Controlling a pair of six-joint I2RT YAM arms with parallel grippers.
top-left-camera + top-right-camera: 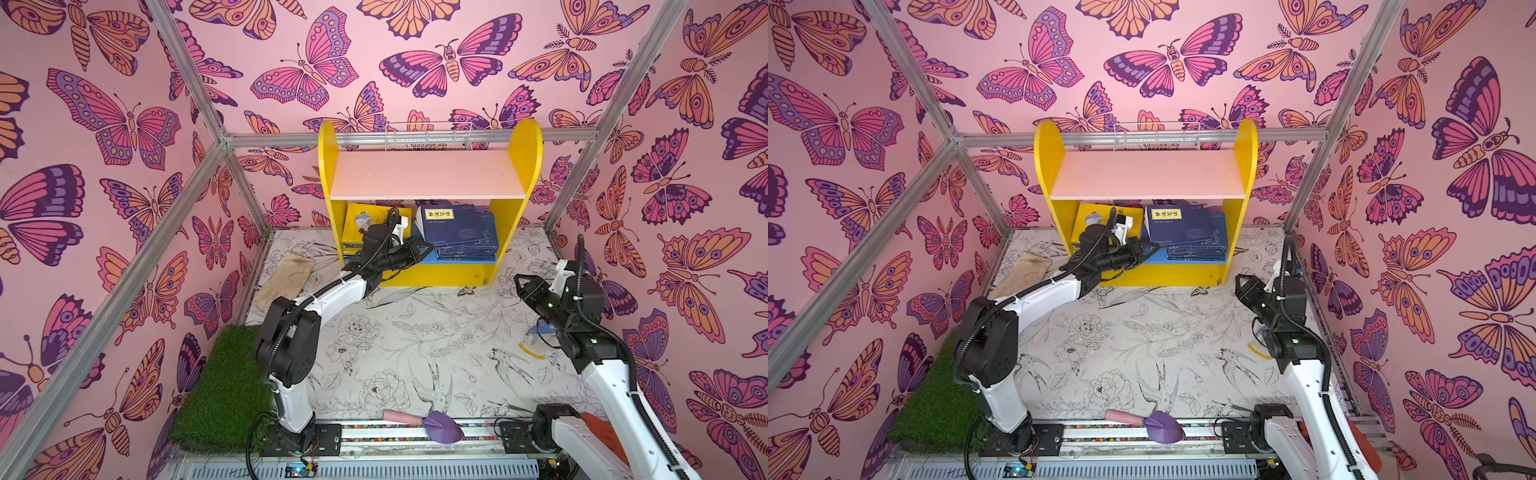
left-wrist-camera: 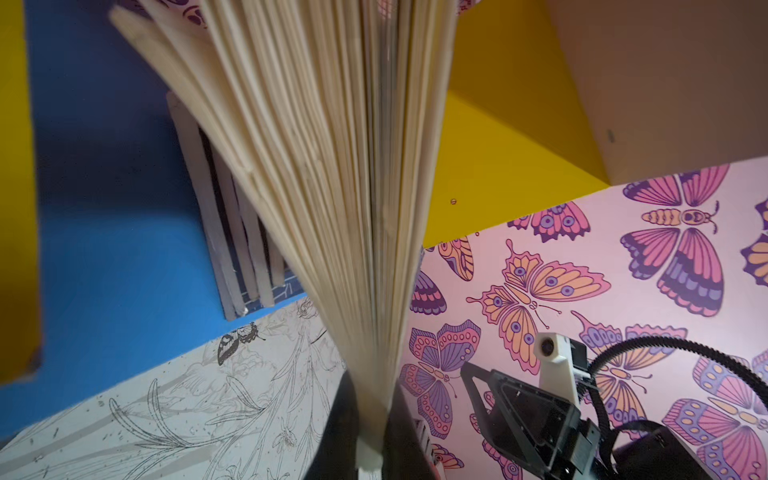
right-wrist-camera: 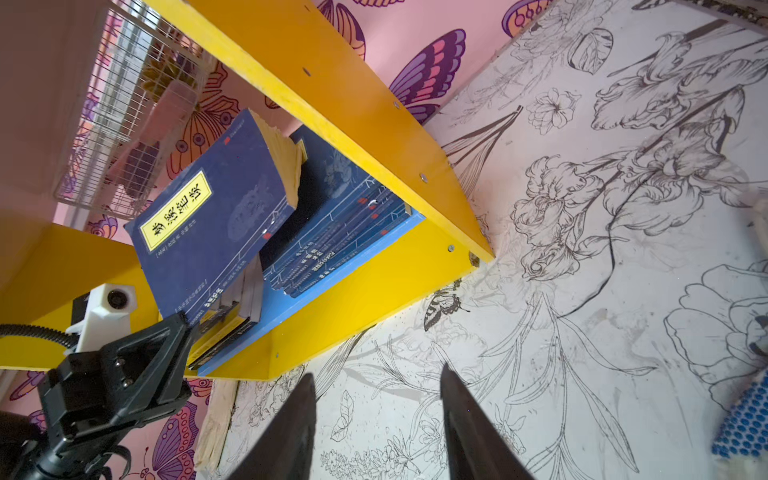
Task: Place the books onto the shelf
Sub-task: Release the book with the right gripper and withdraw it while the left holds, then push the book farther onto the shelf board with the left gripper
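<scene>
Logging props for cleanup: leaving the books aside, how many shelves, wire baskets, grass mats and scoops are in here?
Shelf: 1
Wire basket: 1
Grass mat: 1
Scoop: 1
Total: 4

left arm (image 1: 345,287) and right arm (image 1: 609,388) are the same build: glossy white link shells, chunky matte black joints, and a ribbed black cable (image 2: 656,343) running along each. there's a little white camera block (image 3: 106,309) at the wrist. left gripper (image 3: 183,322) is all black and triangular, with small screws in the body. right gripper (image 3: 376,372) has plain black wedge fingers (image 3: 297,419), plus tiny green lights (image 1: 550,305) behind it.
</scene>
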